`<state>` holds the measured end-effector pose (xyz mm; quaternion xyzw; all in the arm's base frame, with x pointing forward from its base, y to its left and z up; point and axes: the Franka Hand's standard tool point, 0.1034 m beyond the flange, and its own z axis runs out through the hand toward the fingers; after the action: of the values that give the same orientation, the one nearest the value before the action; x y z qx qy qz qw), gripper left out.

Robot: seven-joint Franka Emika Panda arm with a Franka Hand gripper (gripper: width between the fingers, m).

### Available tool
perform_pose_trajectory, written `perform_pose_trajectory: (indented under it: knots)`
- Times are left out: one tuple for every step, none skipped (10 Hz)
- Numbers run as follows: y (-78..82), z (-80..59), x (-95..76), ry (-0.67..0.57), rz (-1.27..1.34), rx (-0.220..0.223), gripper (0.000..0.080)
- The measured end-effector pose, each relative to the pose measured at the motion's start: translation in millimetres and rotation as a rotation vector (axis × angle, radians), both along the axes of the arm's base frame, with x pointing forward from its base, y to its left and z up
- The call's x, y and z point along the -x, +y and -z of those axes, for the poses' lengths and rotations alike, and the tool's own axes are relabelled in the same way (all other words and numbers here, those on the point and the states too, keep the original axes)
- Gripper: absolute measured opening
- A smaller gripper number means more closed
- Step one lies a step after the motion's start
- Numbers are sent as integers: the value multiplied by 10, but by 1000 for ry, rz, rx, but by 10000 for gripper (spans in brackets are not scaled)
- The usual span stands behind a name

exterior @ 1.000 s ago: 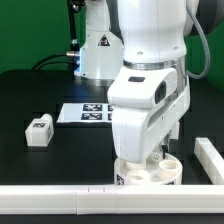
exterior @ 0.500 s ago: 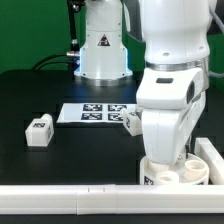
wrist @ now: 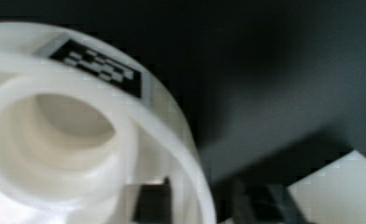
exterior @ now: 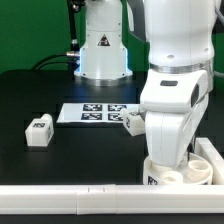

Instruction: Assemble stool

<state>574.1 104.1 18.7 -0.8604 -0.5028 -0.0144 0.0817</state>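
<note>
The round white stool seat (exterior: 186, 173) lies on the black table at the exterior view's lower right, close to the corner of the white rails. My gripper (exterior: 176, 160) reaches down onto it, and the arm hides part of the seat. In the wrist view the seat (wrist: 64, 125) fills the left half of the picture, with a black-and-white tag (wrist: 95, 65) on its side wall. My gripper (wrist: 201, 200) straddles the rim, one finger (wrist: 153, 200) inside a socket and the other outside, starting to open. One tagged leg (exterior: 39, 131) lies at the left; another (exterior: 133, 122) lies beside the arm.
The marker board (exterior: 90, 113) lies flat at the middle back. A long white rail (exterior: 70, 201) runs along the front edge and a second rail (exterior: 211, 157) stands at the right, also showing in the wrist view (wrist: 340, 185). The robot base (exterior: 100, 50) stands behind.
My arm has moved to the exterior view's right with the seat, mostly in the first half second, bringing it close to the right rail. The second leg has come into sight.
</note>
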Motion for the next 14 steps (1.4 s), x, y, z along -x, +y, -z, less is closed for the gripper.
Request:
perform_pose_trajectory:
  knots:
    - [-2, 1, 1, 0, 0, 0, 278]
    - [-3, -5, -3, 1, 0, 0, 278]
    - [-2, -51, -24, 5, -2, 0, 461]
    - [-1, -106, -56, 7, -3, 0, 581]
    - [-4, -168, -80, 0, -4, 1, 581]
    - [-19, -282, -82, -9, -1, 5, 635]
    - [-37, -401, -48, -18, 22, 12, 645]
    - [-28, -464, -8, -35, 108, 24, 645]
    - [-17, -462, 27, -37, 177, 31, 649]
    - [31, -459, 41, -31, 250, 40, 649]
    - [57, -453, 54, -19, 318, 42, 649]
    - [45, -448, 54, -21, 303, 42, 649]
    - [43, -446, 55, -20, 305, 42, 649]
    - [43, -444, 56, -20, 305, 42, 649]
